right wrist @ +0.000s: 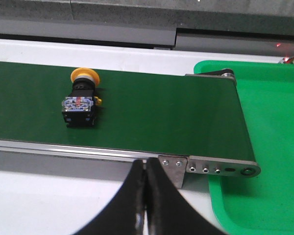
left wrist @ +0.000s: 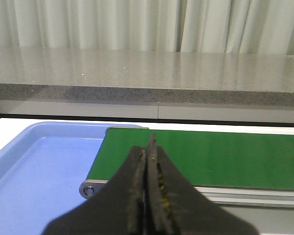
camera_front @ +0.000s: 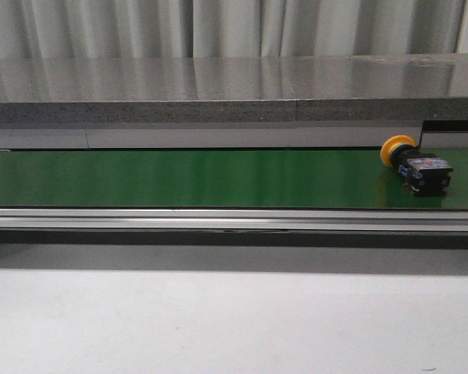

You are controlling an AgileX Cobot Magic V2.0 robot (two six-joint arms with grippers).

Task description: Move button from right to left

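Note:
The button (camera_front: 418, 167) lies on its side on the green belt (camera_front: 203, 178) near the belt's right end, its yellow-orange cap toward the far edge and its black body toward me. It also shows in the right wrist view (right wrist: 81, 104). My right gripper (right wrist: 146, 169) is shut and empty, short of the belt's near rail, apart from the button. My left gripper (left wrist: 148, 147) is shut and empty, by the left end of the belt (left wrist: 210, 156). Neither gripper shows in the front view.
A blue tray (left wrist: 34, 171) sits off the belt's left end. A green tray (right wrist: 264, 147) sits off the belt's right end. A grey stone ledge (camera_front: 218, 93) runs behind the belt. A metal rail (camera_front: 218, 220) edges the belt's near side, with white table (camera_front: 218, 327) in front.

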